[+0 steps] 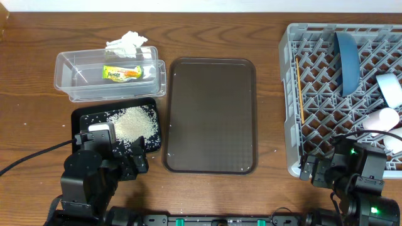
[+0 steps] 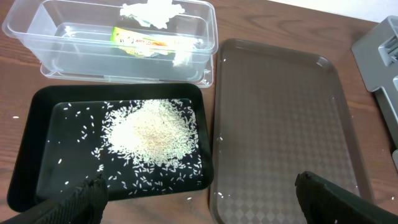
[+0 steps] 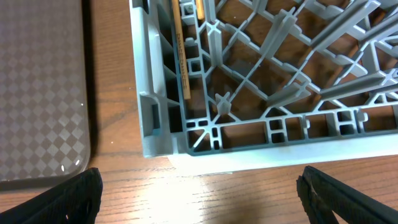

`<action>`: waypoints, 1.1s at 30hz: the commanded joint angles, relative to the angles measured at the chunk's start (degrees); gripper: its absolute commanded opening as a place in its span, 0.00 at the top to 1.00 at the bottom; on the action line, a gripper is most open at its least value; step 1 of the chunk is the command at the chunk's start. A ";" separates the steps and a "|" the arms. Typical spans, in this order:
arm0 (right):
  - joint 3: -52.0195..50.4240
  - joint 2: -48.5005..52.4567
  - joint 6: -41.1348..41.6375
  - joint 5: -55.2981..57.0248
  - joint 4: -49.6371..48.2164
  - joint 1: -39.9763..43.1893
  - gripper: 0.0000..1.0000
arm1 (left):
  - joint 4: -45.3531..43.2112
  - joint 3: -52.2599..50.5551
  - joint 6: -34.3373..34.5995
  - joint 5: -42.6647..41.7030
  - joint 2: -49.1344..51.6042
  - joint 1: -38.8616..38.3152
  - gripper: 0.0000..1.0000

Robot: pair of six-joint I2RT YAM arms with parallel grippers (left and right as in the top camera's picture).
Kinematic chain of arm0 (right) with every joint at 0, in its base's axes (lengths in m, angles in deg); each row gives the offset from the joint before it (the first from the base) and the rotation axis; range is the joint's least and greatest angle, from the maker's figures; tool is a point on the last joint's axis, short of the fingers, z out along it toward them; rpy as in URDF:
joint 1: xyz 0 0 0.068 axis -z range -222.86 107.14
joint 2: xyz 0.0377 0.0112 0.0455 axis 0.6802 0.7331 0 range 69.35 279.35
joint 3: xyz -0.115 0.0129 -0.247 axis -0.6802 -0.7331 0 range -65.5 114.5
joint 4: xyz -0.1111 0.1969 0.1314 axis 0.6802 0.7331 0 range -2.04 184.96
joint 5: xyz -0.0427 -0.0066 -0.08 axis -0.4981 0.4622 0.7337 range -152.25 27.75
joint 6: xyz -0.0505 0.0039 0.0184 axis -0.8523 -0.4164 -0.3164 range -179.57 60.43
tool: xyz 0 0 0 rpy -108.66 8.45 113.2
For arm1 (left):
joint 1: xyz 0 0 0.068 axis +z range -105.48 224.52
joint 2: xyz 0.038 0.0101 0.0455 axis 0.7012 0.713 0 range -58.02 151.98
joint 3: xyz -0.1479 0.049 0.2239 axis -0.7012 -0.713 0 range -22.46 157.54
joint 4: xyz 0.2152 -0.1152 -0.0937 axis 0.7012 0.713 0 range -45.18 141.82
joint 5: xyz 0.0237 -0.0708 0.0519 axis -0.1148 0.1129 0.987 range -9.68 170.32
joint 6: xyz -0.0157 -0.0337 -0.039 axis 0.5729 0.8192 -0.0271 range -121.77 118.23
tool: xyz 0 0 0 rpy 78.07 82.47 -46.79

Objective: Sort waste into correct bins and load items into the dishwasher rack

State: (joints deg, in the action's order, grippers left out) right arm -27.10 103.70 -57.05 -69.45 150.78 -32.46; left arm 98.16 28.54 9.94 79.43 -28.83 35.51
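Note:
The clear tub (image 1: 75,69) holds the snack wrapper (image 1: 122,73); the white tissue (image 1: 129,44) rests on its far rim. The black tray (image 1: 81,119) holds the rice heap (image 1: 135,122). The grey rack (image 1: 289,94) holds the dark blue plate (image 1: 347,63), pale bowl (image 1: 391,88), pink cup (image 1: 384,119) and chopsticks (image 1: 299,88). A pale cup (image 1: 396,143) is partly hidden by the right arm. My left gripper (image 2: 199,205) is open and empty above the black tray's near edge. My right gripper (image 3: 199,193) is open and empty over the table by the rack's near-left corner (image 3: 161,124).
A large dark brown serving tray (image 1: 210,116) lies between the black tray and the rack, with a few stray rice grains on it. Loose grains lie on the table around the black tray. A black cable (image 1: 31,157) runs left from my left arm.

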 commanded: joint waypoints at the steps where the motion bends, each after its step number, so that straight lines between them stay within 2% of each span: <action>1: -0.59 -1.60 -0.24 0.33 -0.02 -1.18 0.01 | -0.02 -0.55 -0.72 0.94 -0.13 0.26 0.01; 9: -0.87 -10.67 -0.33 0.98 -2.86 -7.80 0.01 | -0.04 -0.55 -0.72 0.94 -0.13 0.26 0.01; 14: -6.21 -17.70 -1.18 0.94 -16.44 -11.17 0.01 | -0.04 -0.55 -0.74 0.94 -0.13 0.26 0.01; 23: -27.02 -29.31 -1.55 0.92 -43.87 -12.13 0.01 | -0.02 -0.55 -0.72 0.94 -0.13 0.26 0.01; 28: -34.75 -33.31 -2.93 1.40 -56.85 -12.13 0.01 | -0.02 -0.55 -0.72 0.94 -0.13 0.26 0.01; 31: -38.27 -34.07 -6.43 1.51 -62.79 -12.09 0.01 | -0.02 -0.55 -0.72 0.94 -0.13 0.26 0.01; 33: -38.07 -34.07 -8.74 1.53 -61.96 -12.24 0.01 | -0.02 -0.55 -0.72 0.94 -0.13 0.26 0.01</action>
State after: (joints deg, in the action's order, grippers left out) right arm -64.35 70.15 -61.38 -68.42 89.17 -44.22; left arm 98.21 28.23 9.94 79.46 -28.83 35.51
